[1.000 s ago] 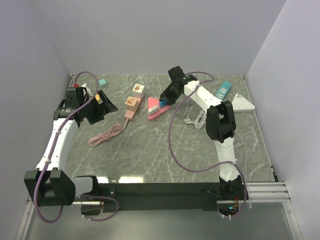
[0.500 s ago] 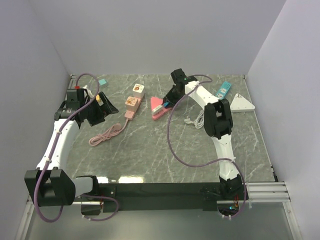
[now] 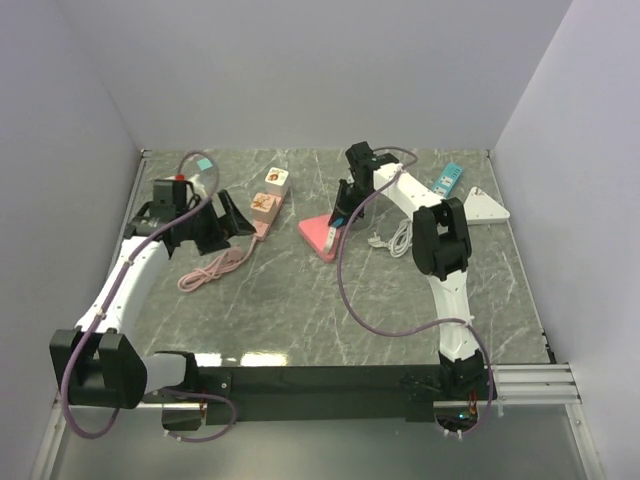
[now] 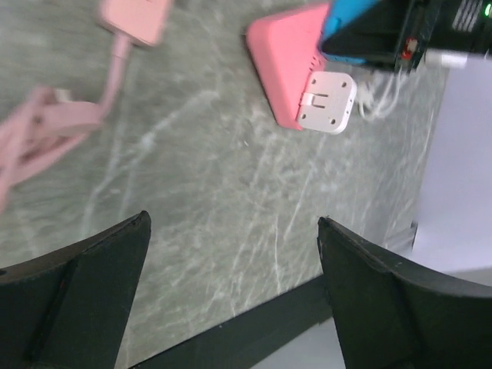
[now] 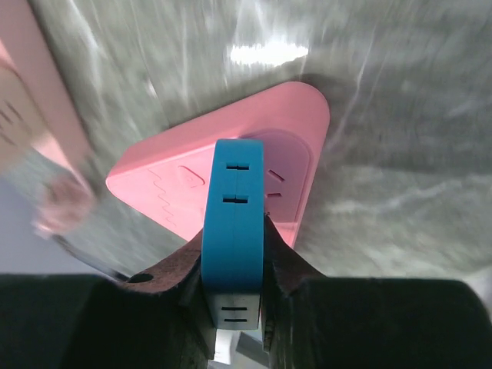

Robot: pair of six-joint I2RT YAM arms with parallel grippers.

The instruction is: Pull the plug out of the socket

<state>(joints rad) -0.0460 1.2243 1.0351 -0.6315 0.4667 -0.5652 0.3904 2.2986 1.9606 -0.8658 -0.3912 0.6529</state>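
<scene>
A pink triangular socket (image 3: 320, 237) lies mid-table. My right gripper (image 3: 338, 218) is shut on a blue slotted plug block (image 5: 233, 207) that stands on the socket's top (image 5: 165, 181); the fingers (image 5: 173, 269) clamp both of its sides. In the left wrist view a white plug (image 4: 328, 102) sits on the near side of the pink socket (image 4: 280, 65), with the blue block (image 4: 346, 17) above it. My left gripper (image 3: 228, 213) is open and empty, left of the socket, over bare table (image 4: 233, 223).
A pink cable (image 3: 212, 268) runs to a pink adapter (image 3: 263, 206); another cube adapter (image 3: 277, 181) sits behind it. A white cable (image 3: 397, 238), a white triangular socket (image 3: 486, 207), a blue strip (image 3: 448, 180) and a teal piece (image 3: 205, 163) lie around.
My right gripper has swung the pink socket nearer and turned it, the blue block still in its grip. My left gripper has moved right, toward the socket.
</scene>
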